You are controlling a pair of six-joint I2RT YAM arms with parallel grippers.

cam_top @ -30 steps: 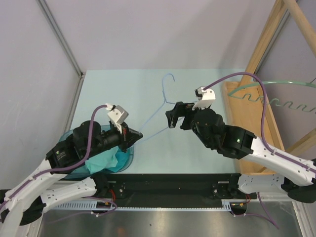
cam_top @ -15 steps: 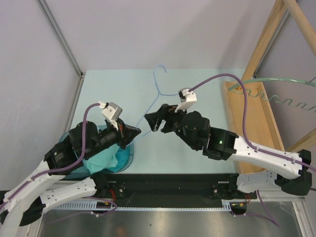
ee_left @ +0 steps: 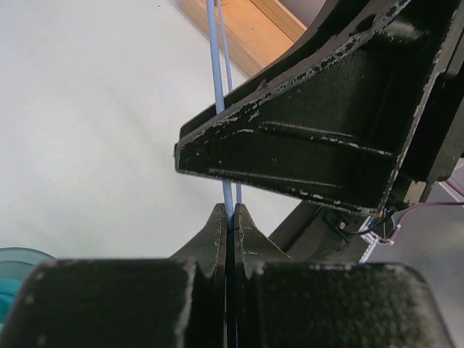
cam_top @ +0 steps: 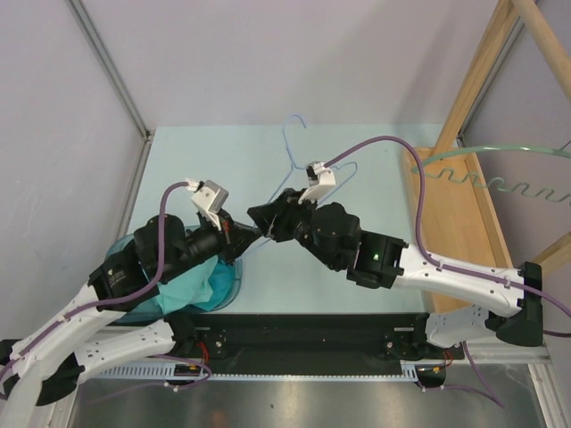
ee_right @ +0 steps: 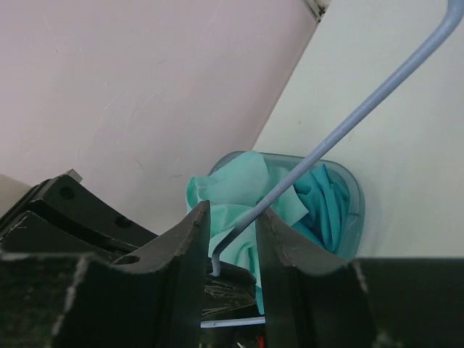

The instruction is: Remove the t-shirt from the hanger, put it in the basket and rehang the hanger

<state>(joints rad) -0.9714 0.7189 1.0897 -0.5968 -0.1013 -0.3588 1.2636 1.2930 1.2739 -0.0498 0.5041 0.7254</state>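
T-shirt (cam_top: 187, 290), teal, lies bunched in the blue basket (cam_top: 234, 278) at the table's (cam_top: 357, 143) near-left corner, off the hanger (cam_top: 284, 147). Hanger is bare blue wire, held above the table centre, hook toward the far side. L gripper (ee_left: 230, 217) is clamped on the wire's lower end. R gripper (ee_right: 230, 217) sits just beside it, fingers apart, wire running between them w/o visible contact.

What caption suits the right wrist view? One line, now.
Right pincer straddles the blue wire hanger; beyond it, the teal t-shirt lies bunched in a translucent blue tub.
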